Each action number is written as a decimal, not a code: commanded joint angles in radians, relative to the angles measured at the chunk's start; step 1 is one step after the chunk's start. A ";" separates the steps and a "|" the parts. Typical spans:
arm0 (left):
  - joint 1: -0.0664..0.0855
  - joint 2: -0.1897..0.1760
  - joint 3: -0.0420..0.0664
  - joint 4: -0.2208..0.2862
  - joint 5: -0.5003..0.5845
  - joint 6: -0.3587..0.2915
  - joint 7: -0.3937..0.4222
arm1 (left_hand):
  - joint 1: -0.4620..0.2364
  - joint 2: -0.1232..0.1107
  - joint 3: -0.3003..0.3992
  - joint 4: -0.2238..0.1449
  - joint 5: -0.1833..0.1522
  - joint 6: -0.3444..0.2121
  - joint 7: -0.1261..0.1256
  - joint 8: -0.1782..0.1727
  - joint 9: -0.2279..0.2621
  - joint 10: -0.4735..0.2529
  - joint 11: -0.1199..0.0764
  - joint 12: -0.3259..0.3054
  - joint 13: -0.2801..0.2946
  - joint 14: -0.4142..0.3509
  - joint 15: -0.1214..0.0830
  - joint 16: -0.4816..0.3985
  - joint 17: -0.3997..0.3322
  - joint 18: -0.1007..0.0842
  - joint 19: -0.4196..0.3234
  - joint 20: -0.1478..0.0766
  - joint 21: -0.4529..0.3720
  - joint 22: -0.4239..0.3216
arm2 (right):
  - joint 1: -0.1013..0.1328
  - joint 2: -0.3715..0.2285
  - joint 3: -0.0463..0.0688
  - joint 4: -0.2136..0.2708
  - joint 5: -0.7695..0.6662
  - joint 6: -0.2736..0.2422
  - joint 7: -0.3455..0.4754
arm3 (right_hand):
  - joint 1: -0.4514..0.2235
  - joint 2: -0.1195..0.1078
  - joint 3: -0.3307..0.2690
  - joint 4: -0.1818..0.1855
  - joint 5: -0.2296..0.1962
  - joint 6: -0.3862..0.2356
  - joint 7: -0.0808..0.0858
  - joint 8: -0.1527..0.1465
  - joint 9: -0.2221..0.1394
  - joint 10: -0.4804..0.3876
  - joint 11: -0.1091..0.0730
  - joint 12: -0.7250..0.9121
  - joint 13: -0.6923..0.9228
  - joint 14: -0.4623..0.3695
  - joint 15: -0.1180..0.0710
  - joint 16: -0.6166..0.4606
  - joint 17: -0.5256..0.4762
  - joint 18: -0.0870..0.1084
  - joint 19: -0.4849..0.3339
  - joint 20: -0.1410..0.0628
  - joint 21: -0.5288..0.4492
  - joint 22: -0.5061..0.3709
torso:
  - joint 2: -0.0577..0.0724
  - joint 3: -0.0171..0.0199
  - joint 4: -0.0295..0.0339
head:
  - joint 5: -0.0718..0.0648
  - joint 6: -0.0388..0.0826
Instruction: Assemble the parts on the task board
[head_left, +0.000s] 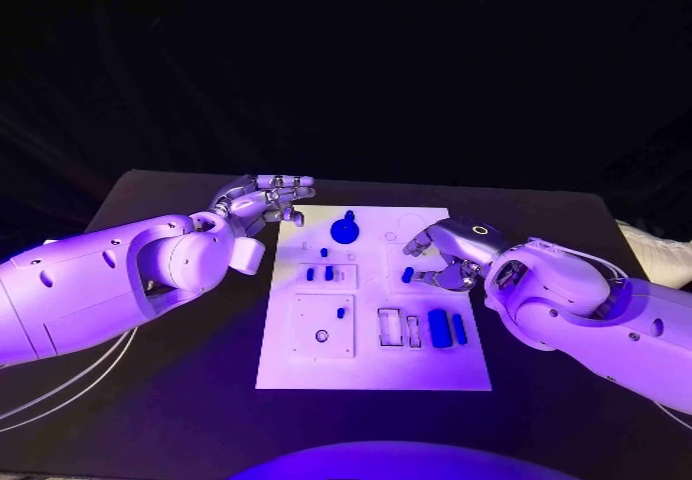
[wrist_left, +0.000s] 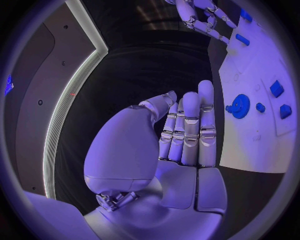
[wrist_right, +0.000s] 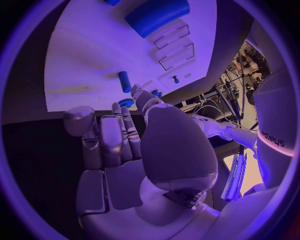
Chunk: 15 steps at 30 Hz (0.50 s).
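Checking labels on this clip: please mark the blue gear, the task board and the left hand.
blue gear (head_left: 345, 231), head view, on its round face.
task board (head_left: 372, 365), head view, on a bare near part of the white plate.
left hand (head_left: 264, 203), head view, on the middle of the hand.

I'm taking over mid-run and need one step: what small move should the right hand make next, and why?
Probably ease the right hand down and inward onto the small blue peg lying loose on the task board. The hand hovers right beside that peg and seems to hold nothing. The left hand hangs at the board's far corner, fingers extended, also empty.
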 joint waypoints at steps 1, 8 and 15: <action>0.000 0.002 0.000 0.000 0.000 0.021 0.003 | 0.006 0.007 -0.006 0.000 0.001 -0.005 0.000 0.000 -0.001 -0.006 -0.002 0.003 -0.001 -0.008 0.002 -0.005 -0.002 0.017 -0.006 -0.003 -0.005 -0.001 | 0.000 0.004 0.000 -0.005 -0.037 0.072 -0.006 | 0.014 0.010 -0.007 -0.002 0.002 0.004 -0.010 0.001 0.001 0.002 -0.003 0.001 0.001 0.023 -0.007 0.004 -0.002 0.010 0.001 -0.007 -0.004 -0.001 | 0.000 0.0007 0.0010 | 0.000 -0.002; 0.000 0.003 0.000 0.000 0.000 0.022 0.001 | 0.006 0.007 -0.006 0.000 0.001 -0.005 0.000 0.000 -0.001 -0.006 -0.002 0.003 -0.001 -0.008 0.002 -0.005 -0.002 0.017 -0.006 -0.003 -0.005 -0.001 | -0.001 0.023 -0.001 -0.020 -0.046 0.092 0.002 | 0.027 0.034 -0.005 -0.001 -0.002 0.021 -0.013 0.003 0.002 0.041 -0.009 0.024 0.002 0.024 -0.011 0.003 -0.005 0.009 0.005 -0.011 -0.005 -0.001 | 0.000 -0.0002 0.0027 | -0.001 -0.003; 0.000 0.003 0.000 0.000 0.000 0.022 0.000 | 0.006 0.007 -0.006 0.000 0.001 -0.005 0.000 0.000 -0.001 -0.006 -0.002 0.003 -0.001 -0.008 0.002 -0.005 -0.002 0.017 -0.006 -0.003 -0.005 -0.001 | -0.002 0.044 -0.004 -0.038 -0.044 0.118 0.010 | 0.028 0.054 0.010 0.008 -0.007 0.058 -0.011 0.009 0.006 0.100 -0.011 0.041 0.001 0.029 -0.012 0.014 0.006 0.004 0.017 -0.013 0.007 0.019 | 0.000 -0.0004 0.0011 | 0.000 -0.005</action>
